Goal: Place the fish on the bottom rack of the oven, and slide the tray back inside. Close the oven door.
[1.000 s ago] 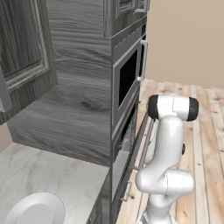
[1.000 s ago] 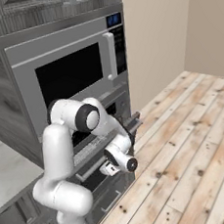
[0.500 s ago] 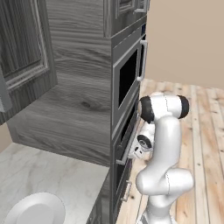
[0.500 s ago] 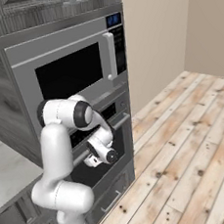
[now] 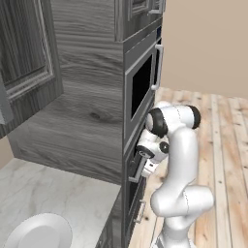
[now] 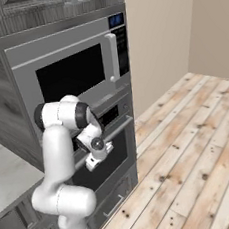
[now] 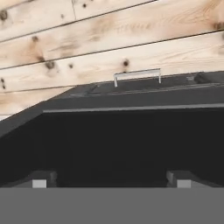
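One white plate is seen nearest, lying flat on the pale marble surface at the lower left of the left base view. One claw is counted; it is held against the front of the oven door, just under the horizontal silver bar handle. In the hand view two dark fingertips are seen far apart at the bottom edge, so the claw is spread wide with nothing between the tips.

One oven is set low in the grey wood cabinet column, and its door is shut upright. The long axis of the door and of its bar handle runs horizontally across the cabinet front, facing out toward the plank floor.

Above it, one black-windowed appliance with a vertical silver handle is mounted, with a small blue display at its upper right.

The hand view looks down along the dark door face and gives a small drawer handle below the oven, with the floor planks beyond. The right base view gives the oven window frontally, whereas the left base view gives the cabinet side and the plate.
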